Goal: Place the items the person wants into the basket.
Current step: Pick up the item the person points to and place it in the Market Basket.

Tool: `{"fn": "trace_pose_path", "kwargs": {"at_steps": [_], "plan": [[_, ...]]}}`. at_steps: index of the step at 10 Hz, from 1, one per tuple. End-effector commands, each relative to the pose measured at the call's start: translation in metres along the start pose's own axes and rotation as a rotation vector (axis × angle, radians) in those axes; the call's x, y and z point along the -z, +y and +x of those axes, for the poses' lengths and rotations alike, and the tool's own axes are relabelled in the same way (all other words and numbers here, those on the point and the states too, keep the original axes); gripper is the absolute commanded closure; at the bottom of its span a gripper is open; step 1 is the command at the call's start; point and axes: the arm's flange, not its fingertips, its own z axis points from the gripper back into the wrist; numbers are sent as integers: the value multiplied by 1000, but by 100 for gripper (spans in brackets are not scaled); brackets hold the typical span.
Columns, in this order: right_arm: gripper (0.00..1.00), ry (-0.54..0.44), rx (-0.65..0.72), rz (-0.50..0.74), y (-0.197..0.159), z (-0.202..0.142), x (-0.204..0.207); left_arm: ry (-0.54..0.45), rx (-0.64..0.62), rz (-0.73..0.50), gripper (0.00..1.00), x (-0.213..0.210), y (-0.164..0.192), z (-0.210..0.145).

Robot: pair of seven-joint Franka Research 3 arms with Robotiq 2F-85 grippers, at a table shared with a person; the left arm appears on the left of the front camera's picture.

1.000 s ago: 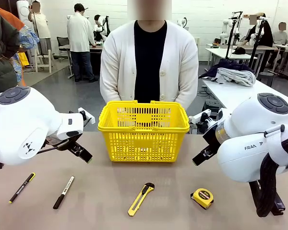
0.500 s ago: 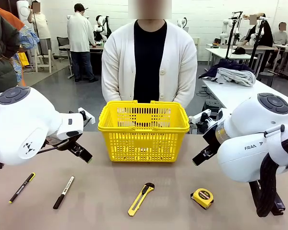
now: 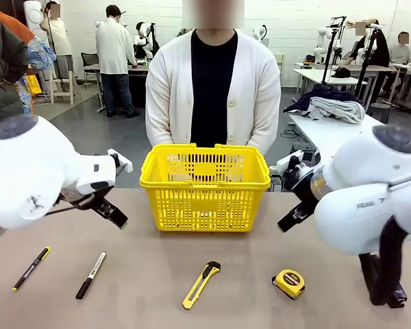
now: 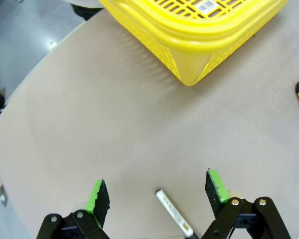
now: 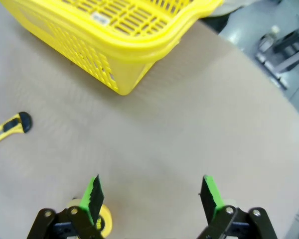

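Observation:
The yellow basket (image 3: 204,186) stands at the table's far middle, in front of the person (image 3: 212,89), whose hands are hidden behind it. Along the near edge lie a black pen with yellow ends (image 3: 31,268), a white-and-black marker (image 3: 91,275) and a yellow tape measure (image 3: 289,282). My left gripper (image 3: 113,214) hovers open left of the basket. In its wrist view the open left gripper (image 4: 157,191) hangs over the marker's white end (image 4: 174,214). My right gripper (image 3: 292,218) is open right of the basket. Seen from its wrist, the right gripper (image 5: 152,196) has the tape measure (image 5: 102,219) by its left finger.
A yellow utility knife (image 3: 201,284) lies near the front middle, also visible as the knife (image 5: 10,128) in the right wrist view. A small black object (image 3: 396,297) sits partly hidden behind my right arm. Bare tabletop lies between basket and items.
Both arms have shifted slightly upward. Grippers stay open. The items and the basket have not moved.

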Motion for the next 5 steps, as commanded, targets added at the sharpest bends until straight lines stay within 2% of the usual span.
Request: {"fn": "trace_pose_path", "kwargs": {"at_steps": [1,3,5], "plan": [[0,55,-6,-54,-1,22,-93,29,43,19,0,-95,5,12],[0,57,-10,-121,0,46,-169,1,65,23,0,-158,8,29],[0,52,-14,-153,8,57,-212,-42,64,40,0,-196,14,37]]}}
